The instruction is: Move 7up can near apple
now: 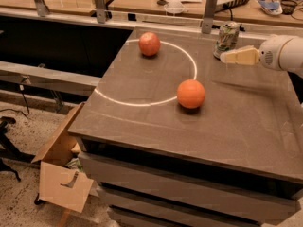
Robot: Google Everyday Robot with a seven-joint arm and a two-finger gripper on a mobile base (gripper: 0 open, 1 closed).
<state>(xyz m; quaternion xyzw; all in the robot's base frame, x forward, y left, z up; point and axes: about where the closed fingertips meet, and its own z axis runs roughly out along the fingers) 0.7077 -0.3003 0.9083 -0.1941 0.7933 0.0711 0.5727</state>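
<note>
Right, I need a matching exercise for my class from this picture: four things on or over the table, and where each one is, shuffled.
1. 7up can
2. apple
3. orange
4. gripper

A. on the white circle's far arc
B. reaching in from the right, above the table
C. upright at the far edge, outside the circle
D. nearest the table's front edge

Pairs: 1-C, 2-A, 3-D, 4-B
</note>
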